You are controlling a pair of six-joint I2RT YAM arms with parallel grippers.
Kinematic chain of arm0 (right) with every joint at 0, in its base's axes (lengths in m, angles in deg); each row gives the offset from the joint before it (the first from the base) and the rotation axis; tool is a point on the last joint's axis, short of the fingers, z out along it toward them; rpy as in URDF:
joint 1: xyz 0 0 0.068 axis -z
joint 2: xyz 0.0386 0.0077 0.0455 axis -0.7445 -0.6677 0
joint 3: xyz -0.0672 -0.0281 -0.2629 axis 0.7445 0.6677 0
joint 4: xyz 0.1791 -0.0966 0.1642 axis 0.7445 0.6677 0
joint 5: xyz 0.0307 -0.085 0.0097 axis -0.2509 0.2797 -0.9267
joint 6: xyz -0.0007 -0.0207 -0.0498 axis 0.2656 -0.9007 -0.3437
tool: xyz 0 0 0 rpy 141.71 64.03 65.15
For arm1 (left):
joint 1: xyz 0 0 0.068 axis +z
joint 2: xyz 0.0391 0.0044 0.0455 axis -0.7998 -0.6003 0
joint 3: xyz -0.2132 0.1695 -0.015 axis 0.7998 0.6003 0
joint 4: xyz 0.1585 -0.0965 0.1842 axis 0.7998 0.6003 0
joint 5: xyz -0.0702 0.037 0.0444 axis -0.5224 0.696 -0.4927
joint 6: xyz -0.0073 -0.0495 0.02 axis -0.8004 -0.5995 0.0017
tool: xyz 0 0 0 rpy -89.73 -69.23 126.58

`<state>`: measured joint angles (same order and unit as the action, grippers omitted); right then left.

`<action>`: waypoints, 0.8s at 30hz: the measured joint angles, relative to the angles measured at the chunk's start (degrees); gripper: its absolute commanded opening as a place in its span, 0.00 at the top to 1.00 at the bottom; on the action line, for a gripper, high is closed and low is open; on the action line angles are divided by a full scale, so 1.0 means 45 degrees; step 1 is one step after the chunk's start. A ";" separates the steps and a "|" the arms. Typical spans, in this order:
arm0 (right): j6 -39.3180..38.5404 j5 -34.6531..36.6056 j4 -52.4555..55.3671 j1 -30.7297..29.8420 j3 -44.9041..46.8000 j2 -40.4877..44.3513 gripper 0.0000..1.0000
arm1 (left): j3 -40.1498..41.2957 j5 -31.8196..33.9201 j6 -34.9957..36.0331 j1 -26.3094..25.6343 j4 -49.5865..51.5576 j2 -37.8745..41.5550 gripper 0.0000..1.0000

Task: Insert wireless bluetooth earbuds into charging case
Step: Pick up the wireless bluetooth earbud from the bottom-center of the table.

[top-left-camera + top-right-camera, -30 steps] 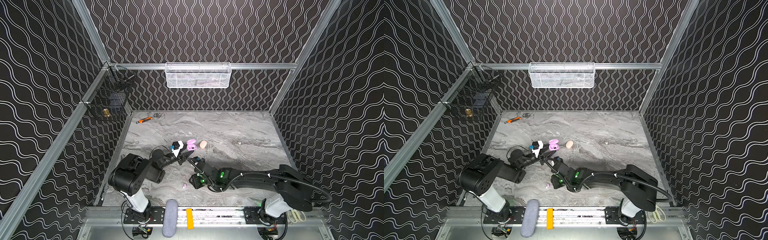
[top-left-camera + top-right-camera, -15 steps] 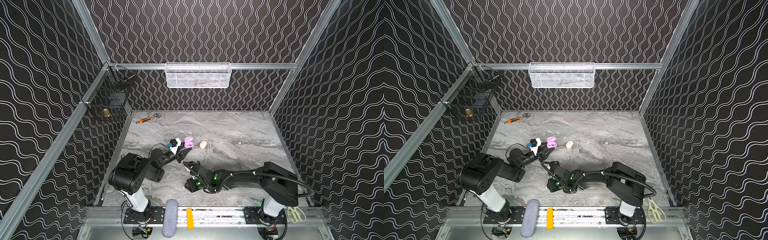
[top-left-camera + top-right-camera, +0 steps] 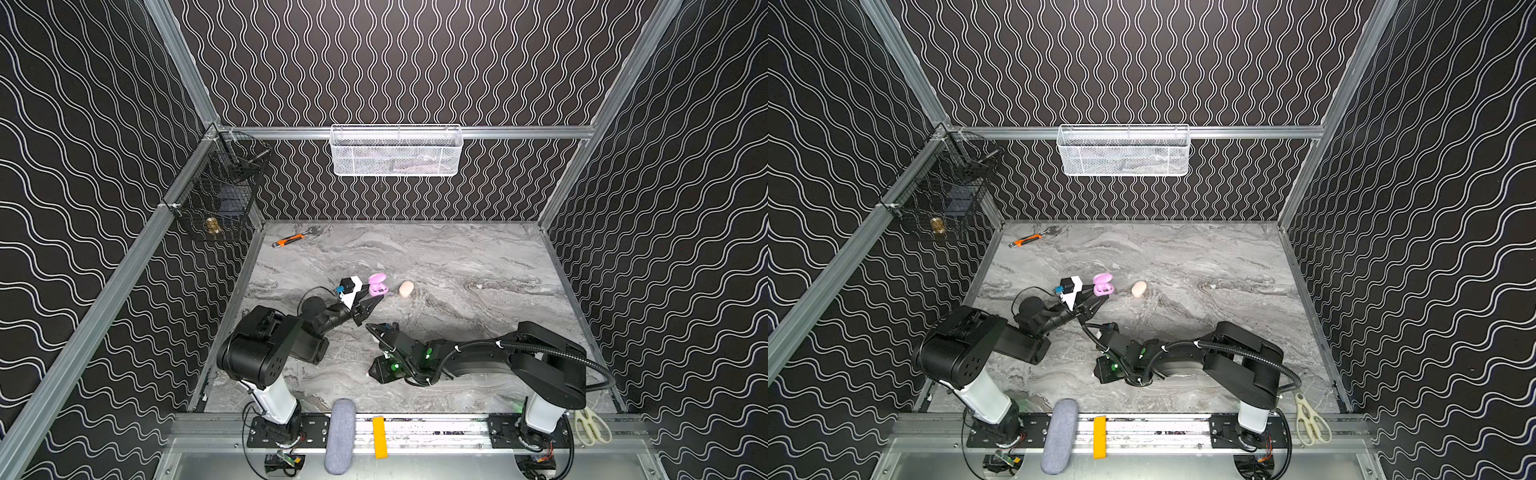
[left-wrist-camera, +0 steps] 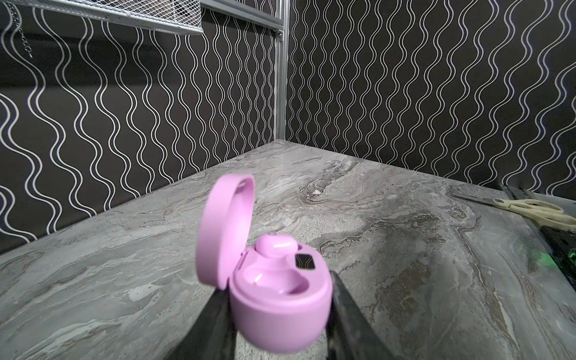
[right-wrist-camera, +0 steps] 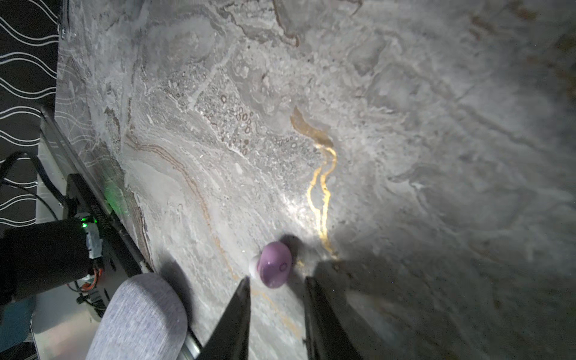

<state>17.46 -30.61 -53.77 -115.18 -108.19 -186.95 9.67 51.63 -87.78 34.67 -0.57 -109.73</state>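
Just ahead of the right gripper [image 5: 277,280], jaws parted, a loose lilac earbud [image 5: 275,263] lies ungripped on the marble table [image 5: 405,124]. The left gripper [image 4: 277,283] clenches the lilac charging case [image 4: 280,318], lid [image 4: 224,230] raised, a second earbud [image 4: 276,244] seated in its farther socket.

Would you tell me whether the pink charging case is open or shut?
Open. The pink charging case has its lid raised, exposing one seated earbud and one empty well.

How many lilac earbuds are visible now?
2. The seated earbud is in the open lilac case; the loose earbud lies on the table before the right tool. Others may be hidden.
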 measured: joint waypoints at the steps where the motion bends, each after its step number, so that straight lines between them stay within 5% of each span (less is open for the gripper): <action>1: 0.0000 -0.0044 -0.0005 0.0010 0.0000 -0.0049 0.69 | 0.0000 -0.0005 -0.0005 0.0000 0.0000 0.0000 0.64; 24: 0.0044 -0.0316 -0.0238 0.0015 -0.0364 -0.0505 0.73 | -0.0005 -0.0136 -0.0136 0.0015 0.0000 0.0000 0.63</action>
<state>17.66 -32.03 -54.84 -115.11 -109.83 -189.23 9.65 51.02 -88.39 34.74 -0.57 -109.73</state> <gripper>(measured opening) 0.270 0.416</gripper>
